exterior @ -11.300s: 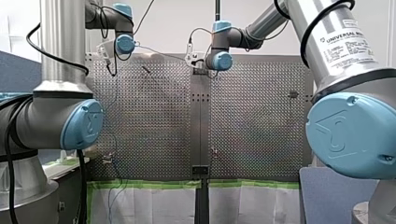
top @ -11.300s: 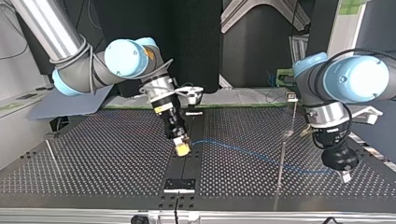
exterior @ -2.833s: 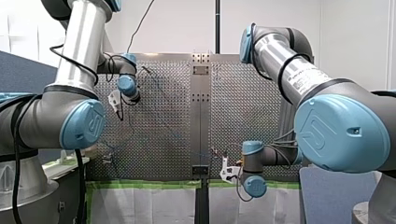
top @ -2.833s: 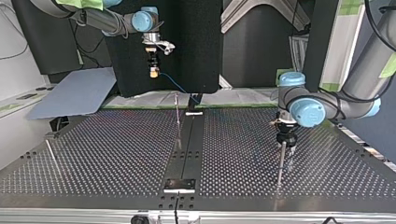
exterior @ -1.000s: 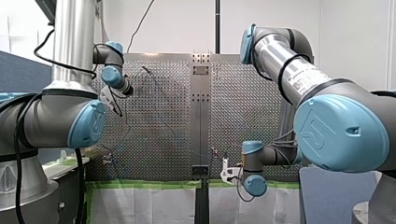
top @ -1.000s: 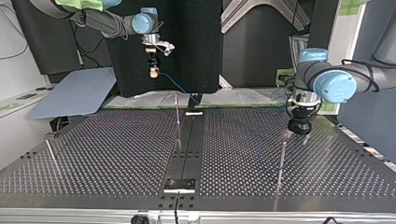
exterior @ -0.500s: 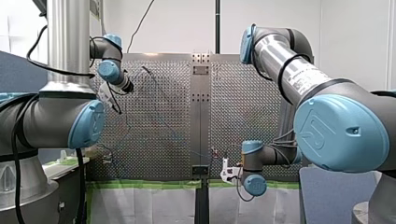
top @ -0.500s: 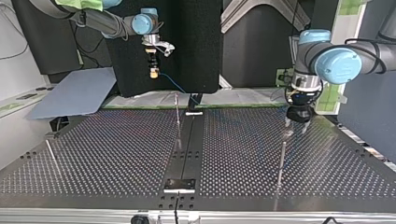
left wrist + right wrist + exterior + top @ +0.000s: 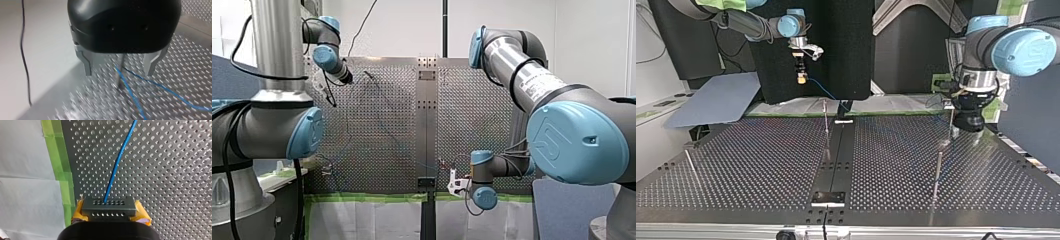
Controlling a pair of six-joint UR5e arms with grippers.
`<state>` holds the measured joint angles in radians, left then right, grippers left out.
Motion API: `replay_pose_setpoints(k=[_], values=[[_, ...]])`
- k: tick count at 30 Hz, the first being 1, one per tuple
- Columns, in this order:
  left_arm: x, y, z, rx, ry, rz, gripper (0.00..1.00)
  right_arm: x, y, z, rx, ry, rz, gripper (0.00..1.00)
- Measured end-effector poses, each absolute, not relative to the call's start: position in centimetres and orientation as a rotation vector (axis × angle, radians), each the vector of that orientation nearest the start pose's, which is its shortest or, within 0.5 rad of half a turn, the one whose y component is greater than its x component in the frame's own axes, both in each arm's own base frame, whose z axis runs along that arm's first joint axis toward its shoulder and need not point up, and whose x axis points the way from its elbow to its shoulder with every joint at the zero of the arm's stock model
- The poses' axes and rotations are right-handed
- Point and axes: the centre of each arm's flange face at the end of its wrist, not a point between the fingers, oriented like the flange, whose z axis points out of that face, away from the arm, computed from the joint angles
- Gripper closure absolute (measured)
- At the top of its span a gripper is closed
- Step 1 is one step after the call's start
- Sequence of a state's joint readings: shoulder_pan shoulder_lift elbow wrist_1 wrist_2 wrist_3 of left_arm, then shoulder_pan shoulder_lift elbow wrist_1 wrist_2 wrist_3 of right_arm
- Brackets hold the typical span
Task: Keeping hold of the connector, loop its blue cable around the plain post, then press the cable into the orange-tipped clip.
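Your right gripper [image 9: 110, 212] is clamped on the connector [image 9: 109, 206], a grey slotted block pinched between its yellow pads [image 9: 79, 210]. It is held clear above the perforated table [image 9: 175, 170], near the edge lined with green tape [image 9: 56, 157]. The blue cable [image 9: 117, 165] leaves the block's face as one thin, smooth strand and runs straight ahead over the holes without a kink. In the top view this gripper hangs high at the far side, left of centre, and the cable slants down from it toward the table's middle rail [image 9: 838, 150].

Your left gripper [image 9: 119, 68] stands with its metal fingers [image 9: 87, 63] wide apart and empty, above a thin post [image 9: 121, 62] near the table's edge. Two blue runs part at the foot of that post, which suggests the cable bends around it. The left wrist view is smeared, so it cannot be settled whether the cable truly wraps the post or merely passes beside it.

Judged from this, the looping step is in hand or just done, and the clip is not yet served. The next move calls for you to hold the connector firm, leave the strand taut enough to hug the post, and bring the cable down into the orange-tipped clip, which no view shows plainly.
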<state>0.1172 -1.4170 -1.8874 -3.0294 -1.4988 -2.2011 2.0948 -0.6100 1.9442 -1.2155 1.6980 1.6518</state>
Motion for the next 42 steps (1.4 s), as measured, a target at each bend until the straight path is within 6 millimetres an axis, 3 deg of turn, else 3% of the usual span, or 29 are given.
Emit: replay_pose_setpoints(k=[11, 14, 32, 42], values=[[39.6, -10.6, 50.2, -0.401, 1.472, -0.397, 0.01, 37.2, -39.5, -8.6, 1.595, -1.117, 1.454, 1.00], [39.2, -11.7, 51.5, -0.359, 1.483, -0.390, 0.01, 37.2, -39.5, -8.6, 1.598, -1.116, 1.451, 1.00], [41.7, -17.7, 51.9, -0.216, 1.668, -0.251, 0.01, 37.2, -39.4, -8.8, 1.622, -1.115, 1.424, 1.00], [40.5, -20.8, 54.4, -0.124, 1.703, -0.159, 0.01, 37.2, -39.4, -8.7, 1.619, -1.113, 1.426, 1.00]])
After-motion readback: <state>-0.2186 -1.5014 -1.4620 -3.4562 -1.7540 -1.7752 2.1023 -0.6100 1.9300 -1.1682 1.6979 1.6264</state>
